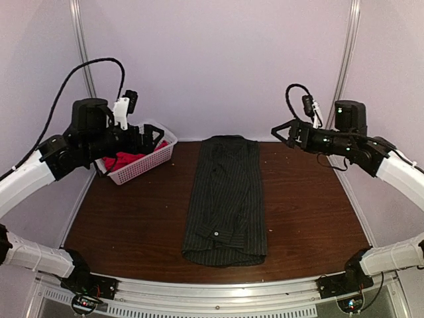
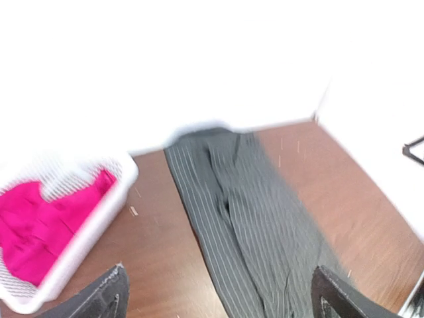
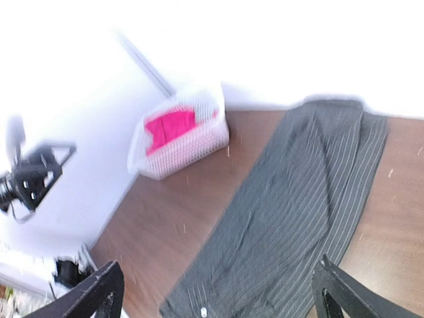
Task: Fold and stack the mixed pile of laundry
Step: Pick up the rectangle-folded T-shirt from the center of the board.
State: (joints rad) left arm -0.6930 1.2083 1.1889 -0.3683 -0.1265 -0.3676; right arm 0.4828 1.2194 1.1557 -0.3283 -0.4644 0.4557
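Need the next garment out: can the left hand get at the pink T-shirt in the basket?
Probably yes: the left hand hangs open near the basket, and the T-shirt lies uncovered inside.

The pinstriped shirt [image 1: 225, 199] is soft, matt cloth. The red-pink T-shirt [image 1: 122, 161] is plain cloth too. The basket [image 1: 142, 169] is white plastic lattice. The worktop [image 1: 132, 225] is dark wood, slightly glossy.

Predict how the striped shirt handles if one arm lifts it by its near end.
Probably floppy: the shirt lies flat in a long folded strip with soft creases, so a one-point lift would likely let it drape and unfold. Likely light, being thin cloth. Pushed, it would probably bunch rather than slide whole on the table.
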